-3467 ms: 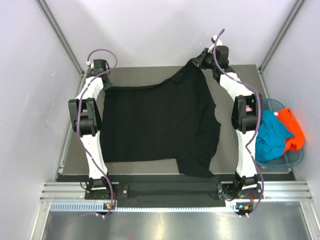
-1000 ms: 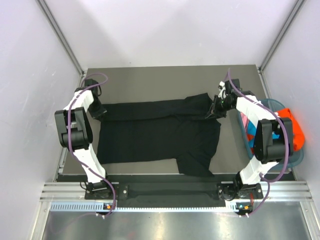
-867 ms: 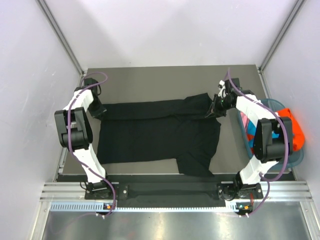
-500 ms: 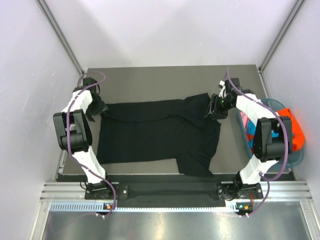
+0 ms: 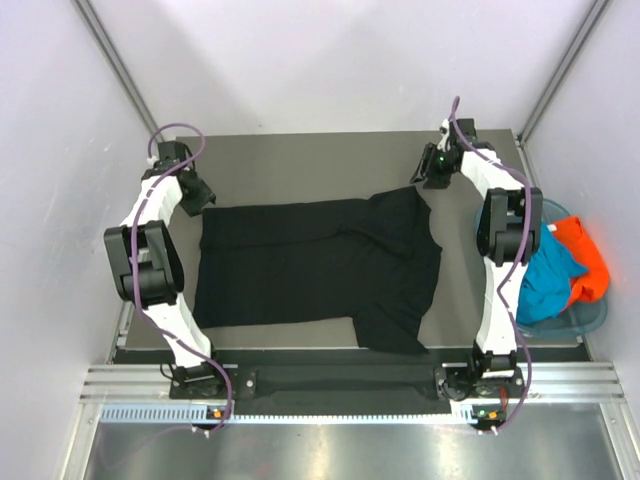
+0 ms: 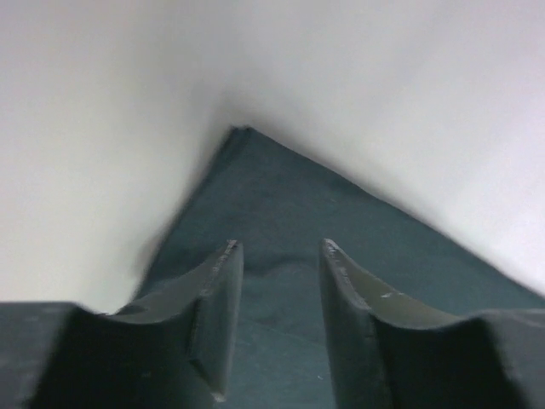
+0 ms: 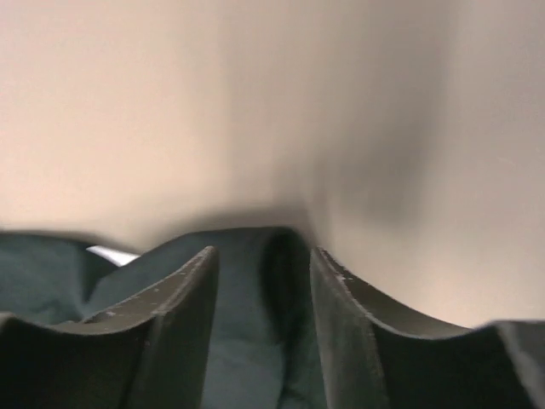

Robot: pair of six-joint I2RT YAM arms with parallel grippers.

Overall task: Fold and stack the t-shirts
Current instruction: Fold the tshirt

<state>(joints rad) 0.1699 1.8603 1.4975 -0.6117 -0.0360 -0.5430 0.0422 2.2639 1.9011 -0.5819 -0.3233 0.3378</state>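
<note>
The left claw point(image 5: 200, 198) and right claw point(image 5: 428, 175) have let go of the black t-shirt point(image 5: 310, 265) and drawn back off its far edge, which now lies folded toward the arms. Its hem, well nearer than either claw, is flat on the tabletop point(image 5: 300, 160). The basket point(image 5: 590, 320), near-right of the right claw, holds a teal shirt point(image 5: 540, 280) and an orange shirt point(image 5: 588, 258). Both claws stand open and empty just beyond the fold's corners. I judge one fold done, with further folds and all the stacking left.
</note>
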